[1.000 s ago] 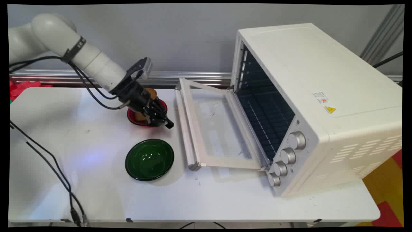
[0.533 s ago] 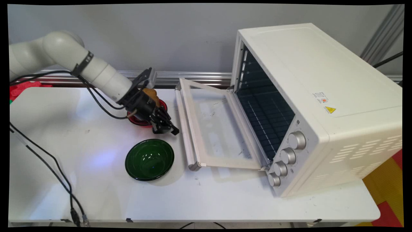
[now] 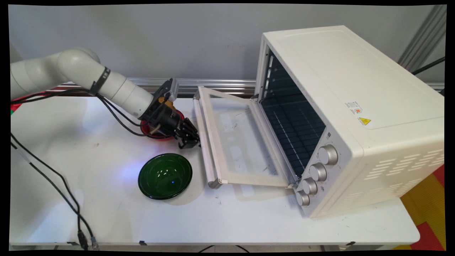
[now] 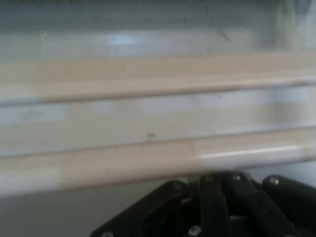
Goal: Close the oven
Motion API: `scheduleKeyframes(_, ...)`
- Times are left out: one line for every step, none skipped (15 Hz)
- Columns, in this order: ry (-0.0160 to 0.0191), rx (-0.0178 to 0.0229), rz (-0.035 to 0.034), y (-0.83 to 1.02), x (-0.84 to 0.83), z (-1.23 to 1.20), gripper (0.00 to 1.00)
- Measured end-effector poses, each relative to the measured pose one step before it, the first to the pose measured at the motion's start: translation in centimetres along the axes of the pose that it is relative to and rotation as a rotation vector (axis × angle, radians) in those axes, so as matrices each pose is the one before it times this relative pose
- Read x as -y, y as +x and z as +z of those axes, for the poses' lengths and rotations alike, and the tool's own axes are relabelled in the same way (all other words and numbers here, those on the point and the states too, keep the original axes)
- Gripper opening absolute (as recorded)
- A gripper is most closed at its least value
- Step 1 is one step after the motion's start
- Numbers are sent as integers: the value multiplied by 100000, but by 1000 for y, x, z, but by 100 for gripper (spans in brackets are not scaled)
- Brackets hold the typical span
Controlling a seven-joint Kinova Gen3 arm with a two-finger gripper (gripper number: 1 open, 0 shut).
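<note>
- Lower centre of the main view: green bowl (image 3: 165, 176), empty, on the white table (image 3: 106, 220). Black cables (image 3: 53, 181) trail across the lower left.
- Just above the bowl: gripper (image 3: 191, 141), low over the table and pointing right. Jaws pressed together, nothing between them. The tip is just beside the handle bar (image 3: 203, 142) of the oven door (image 3: 238, 142); touching or a hair apart, cannot tell.
- Hand view: the cream handle bar (image 4: 158, 160) runs straight across the frame, right above the black linkage. Very close.
- Behind the wrist, left of centre: red bowl (image 3: 151, 134) holding a brownish lump (image 3: 167, 104), mostly hidden by the arm.
- Right half: white toaster oven (image 3: 355, 106), door swung down and open, dark cavity showing, four knobs (image 3: 318, 172) in the lower right corner of its face.

Risks, as I judge them:
- With the jaws together, the tip meets the bar as one blunt point. A sideways push could shove the door, or slide the whole oven to the right if the hinge resists.
- A tip riding slightly high or low could skid off the rounded bar onto the glass or down onto the table.
- The wrist sits right over the red bowl. Any drop or swing of the forearm could clip its rim and tip out the lump.
- The green bowl is near, below the gripper. A downward slip could knock it.
- The hanging cables could drag across the red bowl.
</note>
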Motion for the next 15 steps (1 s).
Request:
scheduleKeyframes(-223,-1484,66,136,-34,62,0)
scheduleKeyframes(-178,-1363,62,139,-53,-31,0)
scheduleKeyframes(-195,-1689,137,239,-30,-130,0)
scheduleKeyframes(-189,-1474,163,326,2,-106,0)
scheduleKeyframes(-137,-1805,121,487,54,-165,0)
scheduleKeyframes(-38,-1062,13,315,31,-123,0)
scheduleKeyframes(-59,-1591,40,515,58,-165,0)
scheduleKeyframes(-17,-1874,53,629,34,-251,0)
scheduleKeyframes(-79,-1900,113,687,38,-189,0)
scheduleKeyframes(-104,-1622,235,651,22,-104,0)
scheduleKeyframes(-46,-1985,438,840,12,-28,0)
scheduleKeyframes(28,-1919,388,832,9,71,0)
scheduleKeyframes(79,-1633,298,714,-8,96,0)
scheduleKeyframes(74,-1775,333,856,39,236,0)
scheduleKeyframes(272,-1698,161,829,24,252,0)
